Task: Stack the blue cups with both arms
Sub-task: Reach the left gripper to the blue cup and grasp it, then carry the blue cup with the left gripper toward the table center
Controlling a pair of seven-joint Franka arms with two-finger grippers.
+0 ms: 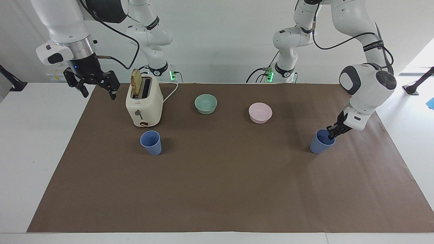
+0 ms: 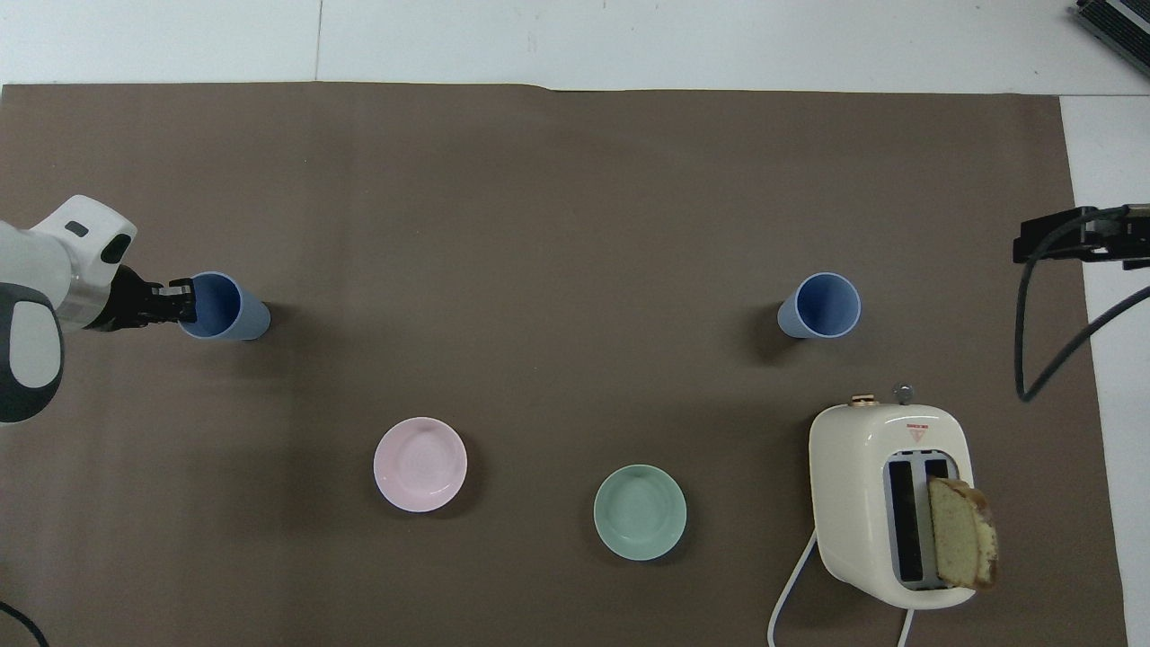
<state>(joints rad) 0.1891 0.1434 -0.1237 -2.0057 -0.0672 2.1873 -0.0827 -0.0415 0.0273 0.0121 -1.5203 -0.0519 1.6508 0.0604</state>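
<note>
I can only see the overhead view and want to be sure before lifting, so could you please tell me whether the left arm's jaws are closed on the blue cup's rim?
Observer: Yes. In the facing view, the left gripper has its jaws shut on the rim of that blue cup.
Operator: Thank you. Is the cup off the mat?
Observer: No, its base rests on the brown mat.
Operator: And the right arm?
Observer: The right gripper waits raised over the mat's edge beside the toaster, with its jaws open.
</note>
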